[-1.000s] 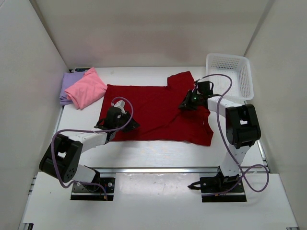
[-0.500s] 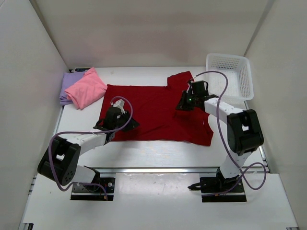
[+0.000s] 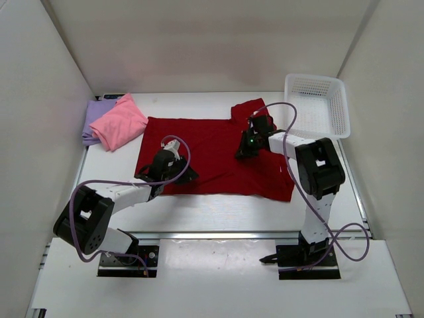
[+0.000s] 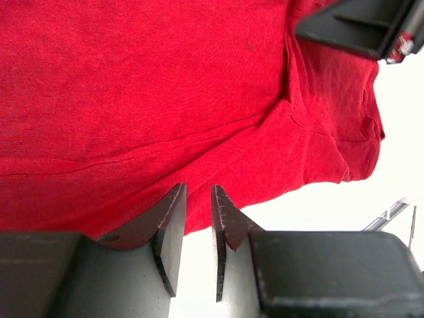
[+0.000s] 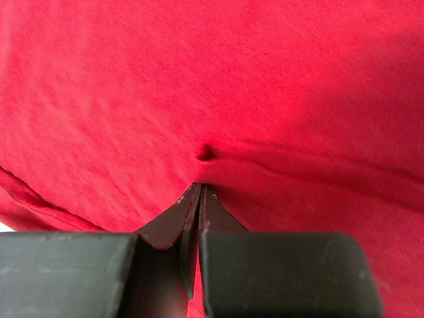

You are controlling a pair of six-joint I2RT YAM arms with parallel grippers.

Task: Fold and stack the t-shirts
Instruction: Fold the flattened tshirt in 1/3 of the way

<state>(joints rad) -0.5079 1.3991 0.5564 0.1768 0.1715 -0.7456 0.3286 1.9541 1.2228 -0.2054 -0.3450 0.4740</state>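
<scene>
Lavender t-shirt (image 3: 91, 124), pink t-shirt (image 3: 119, 122) lying on it: far-left corner. Left gripper (image 4: 199, 191): arm low, reaching forward, jaws narrowly parted over near hem of dark red t-shirt (image 3: 212, 149), spread flat mid-table. Right gripper (image 5: 199, 187): arm stretched forward and slightly left, jaws pinching a pucker of that shirt.

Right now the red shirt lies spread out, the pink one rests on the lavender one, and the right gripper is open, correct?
No: the right gripper is shut, pinching a fold of the red shirt, as the right wrist view shows. The rest holds.
</scene>
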